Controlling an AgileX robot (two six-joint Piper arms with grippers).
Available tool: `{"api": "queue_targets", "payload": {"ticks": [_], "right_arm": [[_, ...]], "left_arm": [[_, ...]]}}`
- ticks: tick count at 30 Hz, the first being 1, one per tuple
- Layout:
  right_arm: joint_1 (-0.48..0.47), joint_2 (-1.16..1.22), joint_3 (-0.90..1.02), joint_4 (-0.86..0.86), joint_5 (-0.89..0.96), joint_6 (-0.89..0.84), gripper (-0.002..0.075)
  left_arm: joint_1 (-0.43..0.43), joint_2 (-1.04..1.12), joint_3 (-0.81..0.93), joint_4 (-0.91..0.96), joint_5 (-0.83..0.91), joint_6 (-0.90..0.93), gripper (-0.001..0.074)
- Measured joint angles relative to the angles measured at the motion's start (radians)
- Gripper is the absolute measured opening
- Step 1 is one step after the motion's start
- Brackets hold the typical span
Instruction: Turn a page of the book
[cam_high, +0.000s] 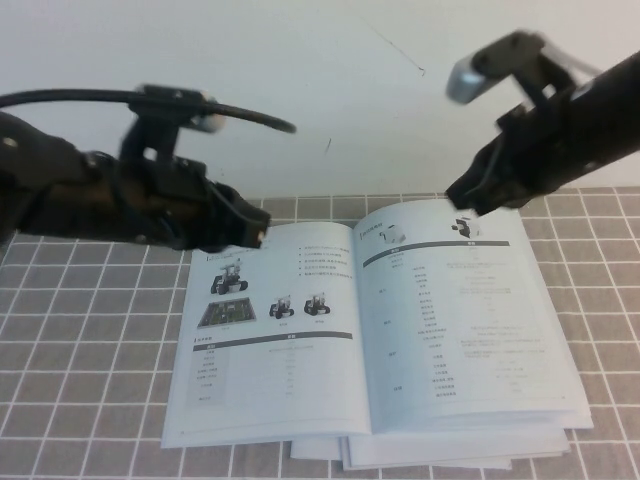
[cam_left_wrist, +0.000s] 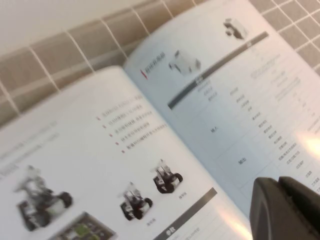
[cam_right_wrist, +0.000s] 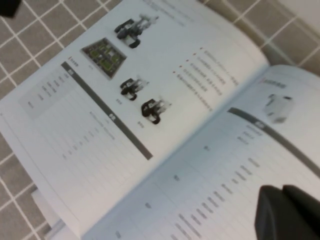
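An open white book (cam_high: 370, 330) lies flat on the checked cloth, with pictures of small robots on its left page and tables on its right page. My left gripper (cam_high: 262, 228) hovers above the book's top left corner, its fingers (cam_left_wrist: 287, 210) pressed together and empty. My right gripper (cam_high: 465, 205) hovers above the top of the right page, fingers (cam_right_wrist: 287, 212) together and empty. The book also shows in the left wrist view (cam_left_wrist: 150, 130) and the right wrist view (cam_right_wrist: 150, 115).
A grey checked cloth (cam_high: 90, 330) covers the table under the book. A white wall (cam_high: 330, 90) stands close behind it. More loose pages or a second booklet (cam_high: 440, 455) stick out under the book's front edge.
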Motion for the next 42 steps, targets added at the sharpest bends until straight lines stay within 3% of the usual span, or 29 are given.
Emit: {"api": "queue_targets", "payload": {"ticks": [8, 15, 23, 29, 36, 42], "right_arm": [[0.000, -0.307, 0.084, -0.292, 0.040, 0.159, -0.0001], [0.000, -0.635, 0.401, -0.523, -0.009, 0.387, -0.0001], [0.000, -1.046, 0.811, -0.591, -0.086, 0.516, -0.0001], [0.000, -1.328, 1.013, -0.620, -0.084, 0.636, -0.0001], [0.000, -1.554, 1.116, -0.637, -0.077, 0.645, -0.0001], [0.000, -1.596, 1.117, -0.666, -0.079, 0.645, -0.0001]], "left_arm": [[0.000, -0.319, 0.092, 0.248, -0.093, -0.208, -0.0004], [0.000, -0.666, 0.412, 0.341, -0.323, -0.291, -0.0004], [0.000, -1.005, 0.715, 0.464, -0.349, -0.280, -0.0004], [0.000, -1.160, 0.802, 0.568, -0.308, -0.271, -0.0004], [0.000, -1.219, 0.843, 0.587, -0.286, -0.271, -0.0004], [0.000, -1.219, 0.848, 0.587, -0.331, -0.271, -0.0004]]}}
